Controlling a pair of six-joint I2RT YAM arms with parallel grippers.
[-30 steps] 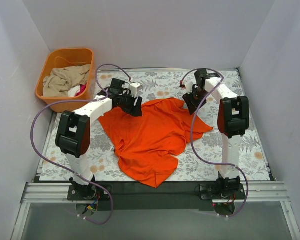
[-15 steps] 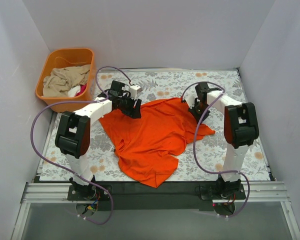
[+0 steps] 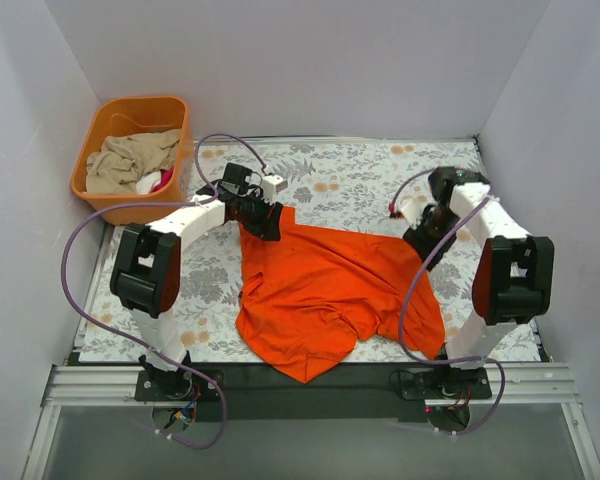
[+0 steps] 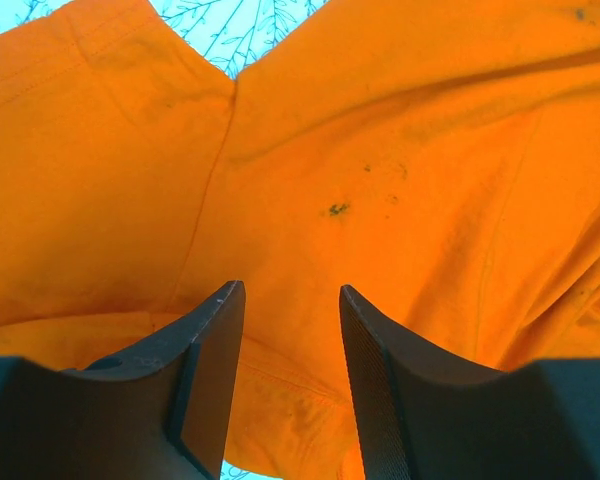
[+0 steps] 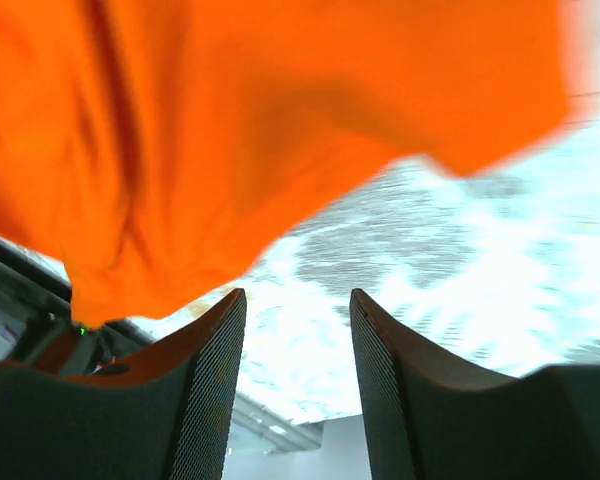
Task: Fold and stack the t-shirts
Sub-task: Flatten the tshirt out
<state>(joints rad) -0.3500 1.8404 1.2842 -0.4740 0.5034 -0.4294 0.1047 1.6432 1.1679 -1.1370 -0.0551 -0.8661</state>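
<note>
**Overhead view.** The orange-red t-shirt [image 3: 330, 285] lies rumpled and unfolded on the floral tablecloth [image 3: 360, 175] of the table. It lies in the near half, and its nearest fold overlaps the dark front rail between your two arm bases. Your left tool [image 3: 268, 222] sits over the shirt's far left corner. Your right tool [image 3: 418, 242] sits at the shirt's right edge. The orange tub [image 3: 140, 101] stands at the far left, beside the tablecloth and well apart from the shirt. It holds beige cloth [image 3: 130, 160] and a scrap of pink-red; you cannot tell what garments these are.

**Left wrist view.** The left tool's jaws stand partly apart. Orange cloth fills the view beyond them and shows unbroken through the gap, and no fold is pinched between the pads, so the tool has hold of nothing. A seam runs down the cloth, and a sliver of tablecloth shows at the top edge.

**Right wrist view.** The right tool's jaws also stand partly apart, with nothing between them. The shirt, blurred, spans the upper part of the view, and the tablecloth shows through the gap.
</note>
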